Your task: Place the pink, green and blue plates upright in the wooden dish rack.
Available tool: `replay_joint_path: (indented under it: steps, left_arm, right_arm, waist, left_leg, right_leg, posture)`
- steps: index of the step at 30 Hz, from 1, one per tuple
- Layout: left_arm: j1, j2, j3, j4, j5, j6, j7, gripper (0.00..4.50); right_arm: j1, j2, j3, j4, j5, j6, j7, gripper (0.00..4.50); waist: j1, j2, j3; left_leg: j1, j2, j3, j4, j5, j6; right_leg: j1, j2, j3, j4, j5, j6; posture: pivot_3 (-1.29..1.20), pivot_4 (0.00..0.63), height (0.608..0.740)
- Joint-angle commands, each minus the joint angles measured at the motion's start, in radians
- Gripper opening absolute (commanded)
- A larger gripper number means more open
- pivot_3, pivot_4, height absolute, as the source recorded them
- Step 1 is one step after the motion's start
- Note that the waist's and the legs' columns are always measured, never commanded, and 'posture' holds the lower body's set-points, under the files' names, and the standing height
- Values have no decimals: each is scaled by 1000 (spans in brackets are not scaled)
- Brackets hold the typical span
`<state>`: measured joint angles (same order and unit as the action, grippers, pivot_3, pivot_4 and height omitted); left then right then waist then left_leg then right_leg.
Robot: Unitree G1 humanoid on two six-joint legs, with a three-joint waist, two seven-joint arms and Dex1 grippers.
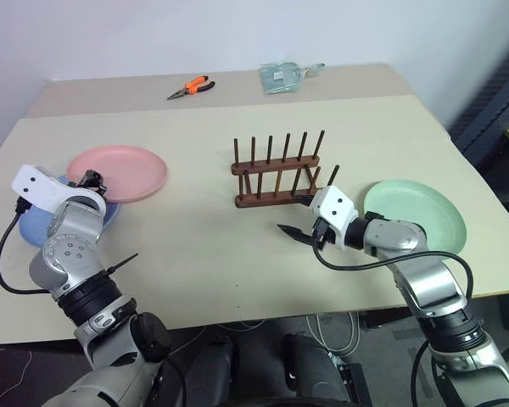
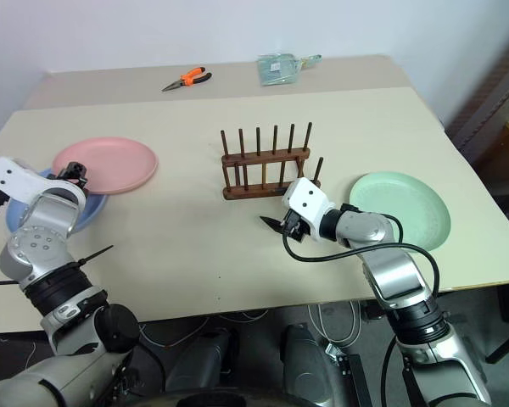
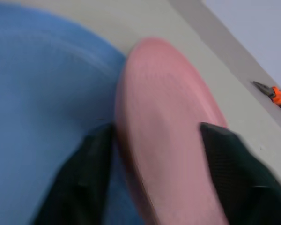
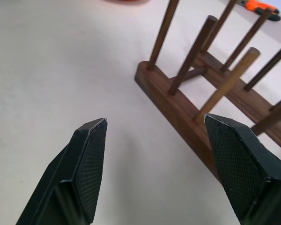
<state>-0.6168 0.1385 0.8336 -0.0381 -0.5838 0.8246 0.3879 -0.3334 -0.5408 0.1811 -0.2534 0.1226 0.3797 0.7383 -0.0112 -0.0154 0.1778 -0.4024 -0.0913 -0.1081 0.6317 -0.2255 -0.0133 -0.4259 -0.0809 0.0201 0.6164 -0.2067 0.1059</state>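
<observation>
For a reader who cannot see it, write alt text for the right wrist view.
The right gripper hangs open and empty over the beige table, its two black fingers apart, just short of the wooden dish rack and its upright pegs.

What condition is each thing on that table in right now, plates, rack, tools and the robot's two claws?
Salmon pink round plastic plate: flat on table, one edge overlapping the blue plate.
Light blue round plastic plate: flat, partly under pink plate.
Pale mint green round plastic plate: flat on table.
Dark brown wooden dish rack: upright, no plates in it.
Orange-handled pliers: lying on the far table.
Left gripper: fingers either side of pink plate's rim.
Right gripper: open, holding nothing, near the rack.
</observation>
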Motion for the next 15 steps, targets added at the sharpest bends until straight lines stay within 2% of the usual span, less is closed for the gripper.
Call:
replay_joint_path:
  steps: [1, 2, 5, 7, 11, 15]
  left_arm:
    - [-26, 19, 11, -2, -48, -10, 22, 762]
    - [-25, 24, 2, 2, -53, -13, 17, 293]
    - [-29, 32, -27, -3, -76, -40, -22, 284]
    - [-34, 36, -74, -40, -87, -76, -84, 284]
    - [-68, 37, -279, -158, -61, -128, -224, 284]
    - [-107, 24, -447, -205, -17, -157, -273, 284]
  right_arm:
    - [-31, 2, -38, -25, 17, -9, -5, 3362]
    - [-36, 0, -49, -30, 23, -2, -9, 3617]
    - [-51, -10, -76, -54, 46, 22, -9, 4473]
    - [-79, -23, -86, -84, 41, 20, -8, 4473]
    - [-229, -24, -70, -118, -13, -51, -30, 4473]
    - [-330, -33, 18, -39, -167, -188, -61, 4473]
  waist:
    - [1, -1, 0]
    - [1, -1, 0]
    - [2, -2, 0]
    - [2, -2, 1]
    - [2, -4, 3]
    - [2, -5, 2]
  left_leg:
    - [0, 0, 0, 0, 0, 0]
    - [0, 0, 0, 0, 0, 0]
    - [0, 0, 0, 0, 0, 0]
    - [0, 0, 0, 0, 0, 0]
    - [-2, 0, 0, 0, 1, -1]
    - [-2, 0, 0, 0, 1, -2]
  right_leg:
    - [0, 0, 0, 0, 0, 0]
    - [0, 0, 0, 0, 0, 0]
    - [0, 0, 0, 0, 0, 0]
    - [0, 0, 0, 0, 0, 0]
    - [-1, 0, 0, 0, 0, 0]
    - [-1, 0, 0, -1, 0, 0]
  posture:
    - [0, 150, 738]
    - [0, 150, 738]
    - [0, 150, 738]
    - [0, 150, 738]
    - [0, 150, 738]
    - [0, 150, 738]
